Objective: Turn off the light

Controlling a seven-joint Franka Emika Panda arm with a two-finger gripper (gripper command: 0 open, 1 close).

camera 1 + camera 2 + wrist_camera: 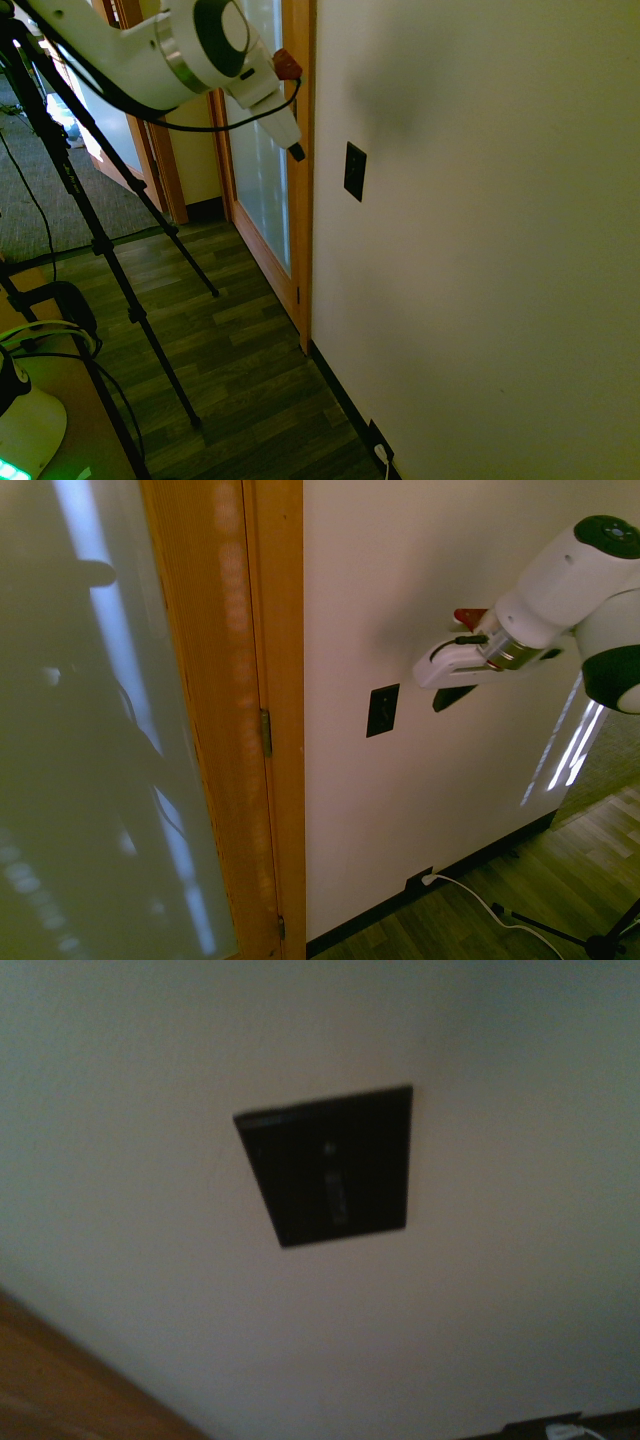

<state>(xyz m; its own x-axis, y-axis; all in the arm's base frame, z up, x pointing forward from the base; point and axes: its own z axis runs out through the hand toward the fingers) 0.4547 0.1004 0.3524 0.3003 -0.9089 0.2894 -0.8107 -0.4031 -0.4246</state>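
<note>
The end effector (443,697) is closed, its dark fingers drawn together into one tip with nothing between them. It hangs in the air in front of the wall (440,570), angled down toward it, and is clear of the surface. In the second exterior view it sits up and to the right of the switch (382,710), near but apart from it; in the first exterior view the tip (297,152) shows to the left of the switch (354,171), against the door (262,180).

The switch is a small black upright plate set in the pale wall, just beside the wooden door frame (250,720). The wrist view shows the plate (335,1165) blurred and skewed, with a faint rocker down its middle; which way the rocker is set cannot be told.

Low on the wall, at the dark baseboard (480,858), a black socket (376,437) holds a white plug (428,879), well below the switch. The floor (230,350) is dark wood planks.
</note>
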